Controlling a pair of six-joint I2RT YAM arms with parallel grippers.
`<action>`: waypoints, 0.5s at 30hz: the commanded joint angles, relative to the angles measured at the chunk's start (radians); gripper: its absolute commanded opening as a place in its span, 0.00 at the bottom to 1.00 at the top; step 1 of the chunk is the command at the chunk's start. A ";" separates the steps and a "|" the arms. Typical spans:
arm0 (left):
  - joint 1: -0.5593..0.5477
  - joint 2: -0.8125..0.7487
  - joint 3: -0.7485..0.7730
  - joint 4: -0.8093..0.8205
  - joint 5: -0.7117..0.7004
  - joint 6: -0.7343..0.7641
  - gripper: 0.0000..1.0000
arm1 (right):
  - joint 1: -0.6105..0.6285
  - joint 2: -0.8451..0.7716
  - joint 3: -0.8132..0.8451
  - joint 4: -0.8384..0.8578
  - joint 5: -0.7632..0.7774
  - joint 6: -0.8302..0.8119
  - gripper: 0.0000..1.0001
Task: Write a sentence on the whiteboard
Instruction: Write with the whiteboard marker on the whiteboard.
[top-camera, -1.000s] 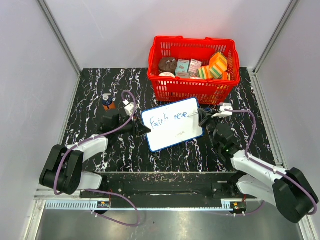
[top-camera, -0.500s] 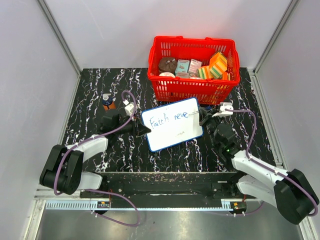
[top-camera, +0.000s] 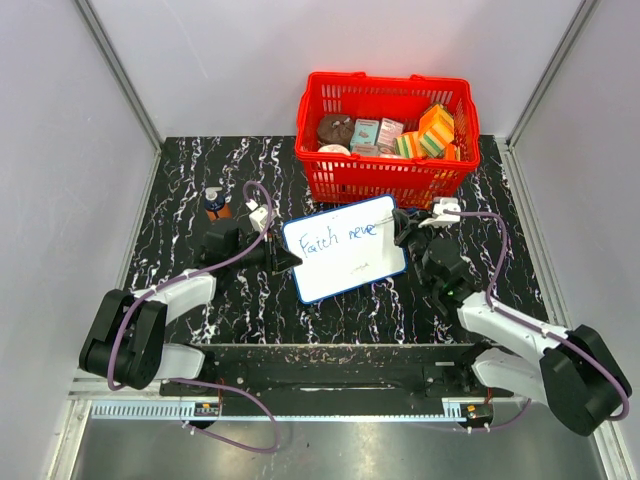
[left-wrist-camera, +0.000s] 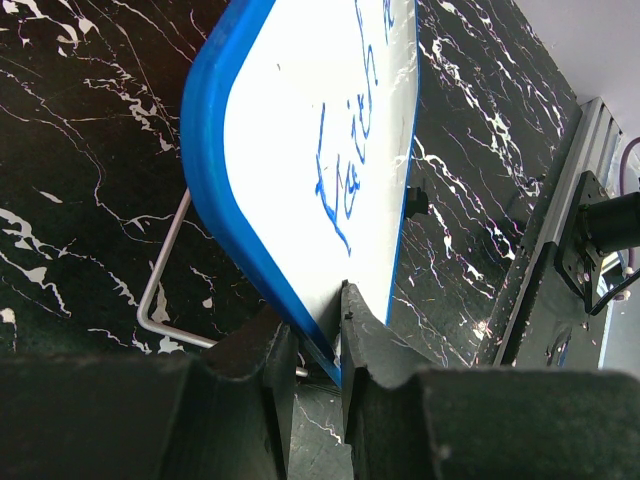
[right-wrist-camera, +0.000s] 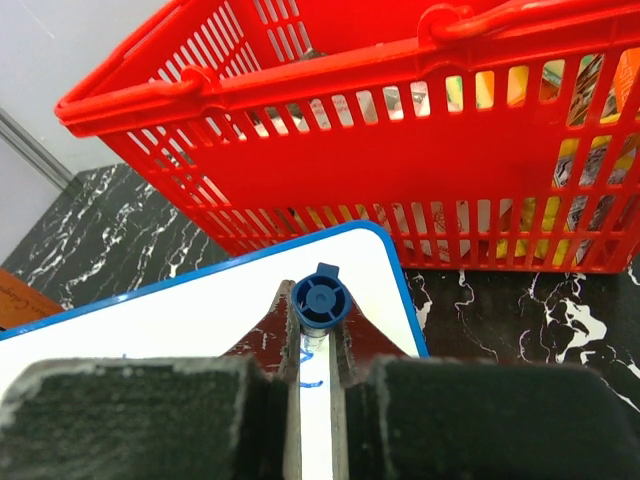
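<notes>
While pinching a blue marker (right-wrist-camera: 320, 298) between the pressed fingers of the right gripper (top-camera: 408, 232), points its tip at the far right corner of the whiteboard (top-camera: 345, 262), just past the last blue letter. Cannot tell whether the tip touches. Puts the writing end squarely on the right arm's side. Probably needs only a short run rightward for the next letter, with little white left before the blue frame. Clamps the board's left short edge in the left gripper (left-wrist-camera: 315, 335), fingers squeezed onto the frame, with a wire stand (left-wrist-camera: 160, 280) showing behind. Lies mid-worktop (top-camera: 190, 180), just in front of the red basket (top-camera: 385, 182), long axis running left to right but skewed, right end farther away. Reads "Faith neve" as the sentence (top-camera: 341, 238), one slanted blue line along the far edge. Shows the near half blank, likely room for a second line.
</notes>
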 joint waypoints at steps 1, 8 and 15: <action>0.005 -0.009 0.007 0.008 -0.108 0.143 0.00 | -0.005 0.036 0.056 0.050 -0.004 -0.019 0.00; 0.005 -0.014 0.007 0.008 -0.108 0.143 0.00 | -0.009 0.066 0.059 0.061 0.001 -0.015 0.00; 0.005 -0.011 0.007 0.008 -0.108 0.143 0.00 | -0.014 0.053 0.041 0.058 0.027 -0.013 0.00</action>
